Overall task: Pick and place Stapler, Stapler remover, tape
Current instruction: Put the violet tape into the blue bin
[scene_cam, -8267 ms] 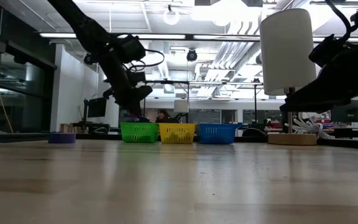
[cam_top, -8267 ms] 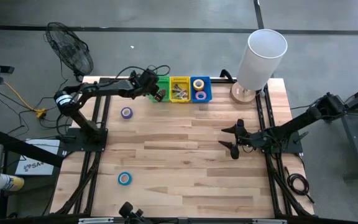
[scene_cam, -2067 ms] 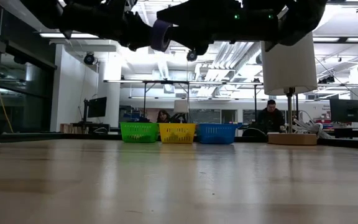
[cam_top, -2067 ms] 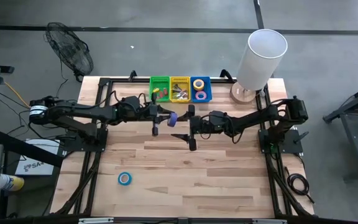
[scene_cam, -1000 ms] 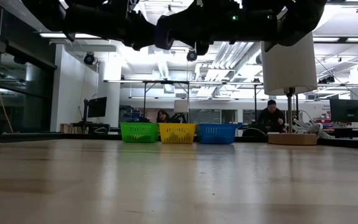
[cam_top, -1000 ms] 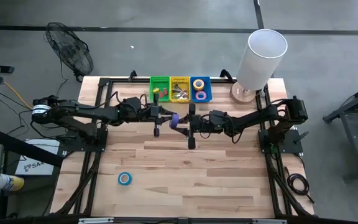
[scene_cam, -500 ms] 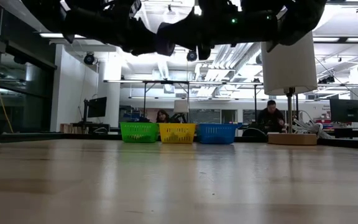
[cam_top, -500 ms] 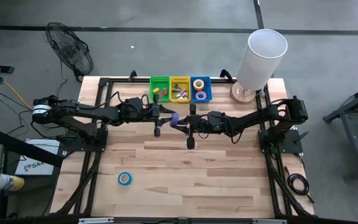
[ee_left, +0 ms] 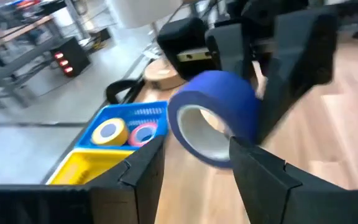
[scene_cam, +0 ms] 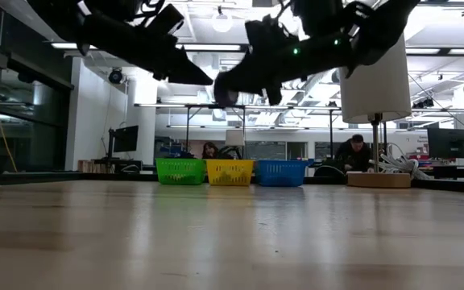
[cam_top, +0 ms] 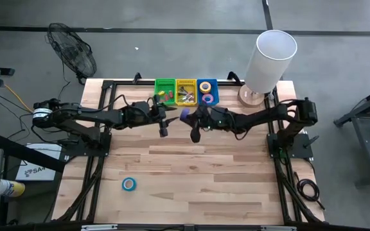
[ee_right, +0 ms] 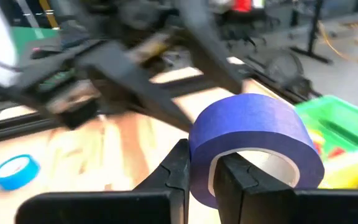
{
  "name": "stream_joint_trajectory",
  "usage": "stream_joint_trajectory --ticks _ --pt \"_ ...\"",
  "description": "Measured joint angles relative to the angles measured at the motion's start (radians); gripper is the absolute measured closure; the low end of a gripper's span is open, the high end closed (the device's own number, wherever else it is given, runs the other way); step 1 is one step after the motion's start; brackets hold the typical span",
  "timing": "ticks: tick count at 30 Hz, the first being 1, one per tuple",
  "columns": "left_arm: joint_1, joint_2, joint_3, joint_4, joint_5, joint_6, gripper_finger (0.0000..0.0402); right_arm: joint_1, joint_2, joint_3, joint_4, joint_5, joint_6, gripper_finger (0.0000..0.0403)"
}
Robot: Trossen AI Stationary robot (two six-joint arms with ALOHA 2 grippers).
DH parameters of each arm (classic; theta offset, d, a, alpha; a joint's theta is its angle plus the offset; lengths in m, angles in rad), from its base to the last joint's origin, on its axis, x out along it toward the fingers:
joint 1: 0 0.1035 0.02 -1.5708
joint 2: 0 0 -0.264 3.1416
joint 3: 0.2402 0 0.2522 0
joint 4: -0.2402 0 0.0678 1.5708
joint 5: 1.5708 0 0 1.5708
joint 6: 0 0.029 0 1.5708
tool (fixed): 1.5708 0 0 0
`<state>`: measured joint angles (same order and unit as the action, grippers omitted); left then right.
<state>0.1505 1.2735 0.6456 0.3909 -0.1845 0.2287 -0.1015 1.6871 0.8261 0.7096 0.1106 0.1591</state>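
right gripper: the right gripper (ee_right: 199,171) hung in the air above the far half of the table, near the baskets. its two dark fingers (ee_right: 169,171) pinched the wall of a purple tape roll (ee_right: 253,146), one finger outside the ring and one inside its open centre.
left gripper: the left gripper (cam_top: 162,123) was just beside the right one, apart from the roll, its jaws spread and holding nothing. in the left wrist view the roll (ee_left: 219,118) showed beyond the parted fingers (ee_left: 263,180).
purple tape roll: held clear of the wooden table (cam_top: 191,173), between the two grippers in the high view (cam_top: 184,115).
blue tape roll: a blue tape roll (cam_top: 128,184) lay flat on the near left part of the table, well apart from both arms.
baskets: a green basket (cam_top: 165,92), a yellow basket (cam_top: 185,92) and a blue basket (cam_top: 206,92) stood side by side at the far edge. the blue basket held a yellow tape roll (cam_top: 205,86) and another roll (cam_top: 208,99) whose colour was hard to tell.
other things: a white cylinder (cam_top: 268,61) on a wooden base stood at the far right corner.
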Motion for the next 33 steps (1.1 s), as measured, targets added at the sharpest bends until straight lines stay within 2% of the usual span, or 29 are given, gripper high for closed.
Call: stream_joint_trajectory --ticks 6,13,17,27,30,33 --pt "0.0 -0.004 0.0 -0.039 -0.112 0.003 0.0223 -0.102 0.0 0.0 -0.098 -0.001 0.099 0.037" --pt "0.0 -0.004 0.0 -0.061 -0.149 0.003 0.0222 -0.244 0.0 0.0 -0.209 -0.01 0.18 0.037" --pt "0.0 -0.004 0.0 -0.067 -0.152 0.003 0.0222 -0.32 0.002 0.067 -0.412 -0.035 0.207 0.037" --pt "0.0 -0.004 0.001 -0.08 -0.152 0.002 0.0222 -0.417 0.002 0.361 -0.986 -0.04 0.147 0.037" --pt "0.0 -0.005 0.001 -0.081 -0.152 0.002 0.0222 -0.435 0.002 0.402 -1.085 -0.047 0.13 0.037" --pt "0.0 -0.005 0.002 -0.081 -0.151 0.002 0.0222 -0.453 0.002 0.41 -1.11 -0.067 0.125 0.037"
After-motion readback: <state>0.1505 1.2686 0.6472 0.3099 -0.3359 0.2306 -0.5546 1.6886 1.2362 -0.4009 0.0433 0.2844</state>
